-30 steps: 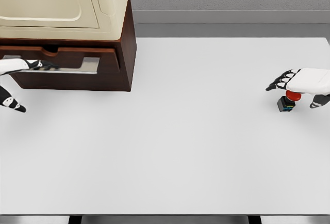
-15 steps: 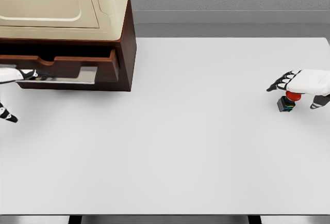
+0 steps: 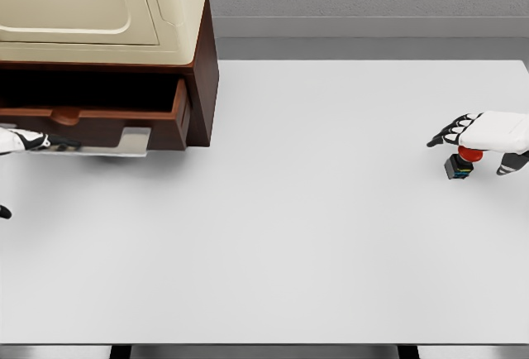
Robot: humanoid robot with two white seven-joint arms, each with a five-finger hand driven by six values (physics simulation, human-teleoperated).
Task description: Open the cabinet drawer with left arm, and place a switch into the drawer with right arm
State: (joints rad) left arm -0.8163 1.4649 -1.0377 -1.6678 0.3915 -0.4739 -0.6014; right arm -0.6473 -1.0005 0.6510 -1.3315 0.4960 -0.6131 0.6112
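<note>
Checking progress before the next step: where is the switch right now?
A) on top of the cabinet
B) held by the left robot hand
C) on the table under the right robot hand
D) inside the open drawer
C: the switch stands on the table just below the right robot hand, far from the drawer.

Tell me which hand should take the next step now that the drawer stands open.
The right hand. It hovers directly over the red-topped switch at the table's right side, fingers spread, ready to close on it. The left hand is across the table at the drawer front.
</note>
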